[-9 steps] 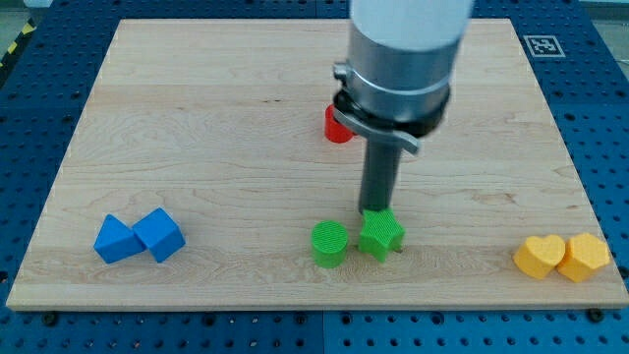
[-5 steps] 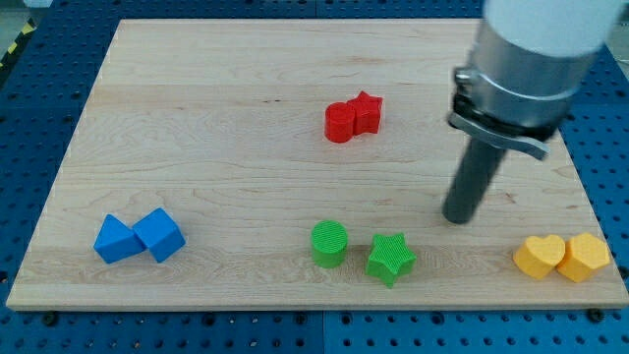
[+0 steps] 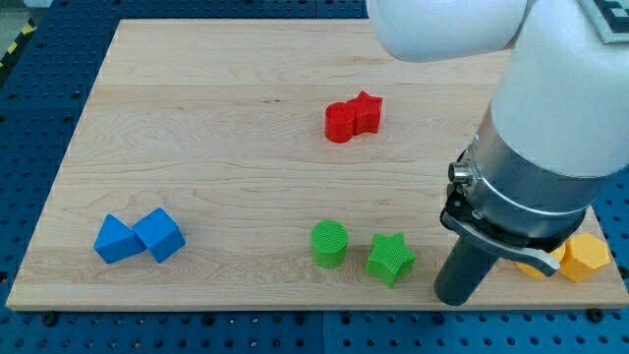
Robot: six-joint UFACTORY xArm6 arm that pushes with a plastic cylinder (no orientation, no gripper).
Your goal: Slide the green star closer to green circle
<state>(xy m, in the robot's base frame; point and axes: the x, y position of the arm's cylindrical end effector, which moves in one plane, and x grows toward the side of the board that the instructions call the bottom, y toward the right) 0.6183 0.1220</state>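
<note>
Green star (image 3: pixel 390 259) is sitting just right of green circle (image 3: pixel 329 243); you're moving toward the near table edge with my tip (image 3: pixel 458 299); no pincer fitted.

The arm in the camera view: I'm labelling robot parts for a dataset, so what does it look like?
A bulky glossy white housing tops a grey metallic cylinder, ringed at its base by a black clamp band with a small bolt. Below it runs a straight dark rod ending in my tip. No cables or markings are visible.
</note>
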